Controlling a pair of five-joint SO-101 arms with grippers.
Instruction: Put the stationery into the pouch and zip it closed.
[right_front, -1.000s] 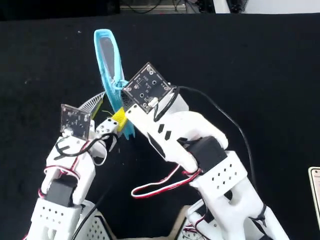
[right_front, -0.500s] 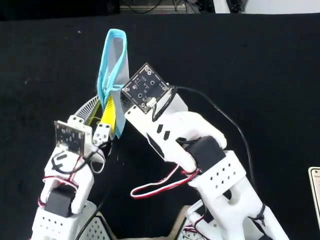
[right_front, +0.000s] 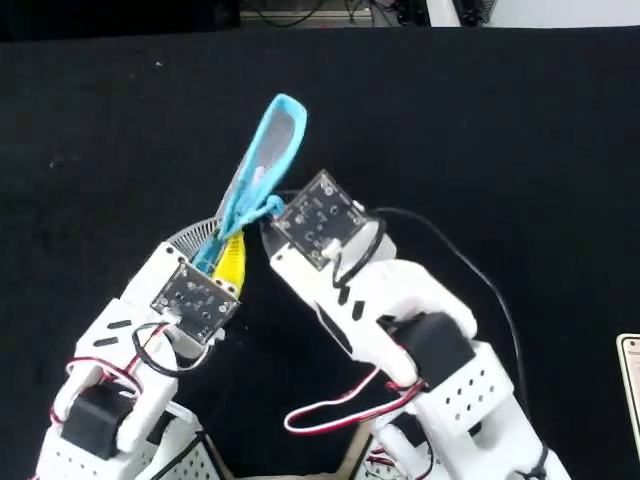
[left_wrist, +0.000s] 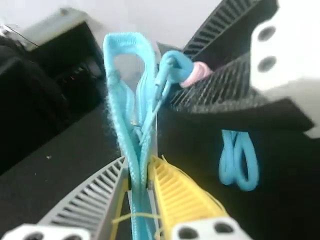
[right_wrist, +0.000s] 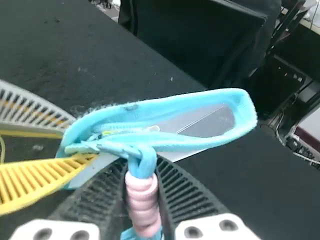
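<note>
My left gripper (left_wrist: 141, 200) is clamped on the near end of the blue pouch (left_wrist: 122, 110), my right gripper (right_wrist: 142, 175) is squeezed tight on its zip-pull cord (right_wrist: 143, 161) at the pink bead (right_wrist: 141, 194), and the pouch slants away above the black table (right_front: 500, 150).

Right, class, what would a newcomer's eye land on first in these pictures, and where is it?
The light-blue pouch, held up on edge over the black table near the middle of the high view. The left arm clamps its near end in grey and yellow jaws, while the right arm has its black jaws shut on the pink bead of the zip cord.
</note>
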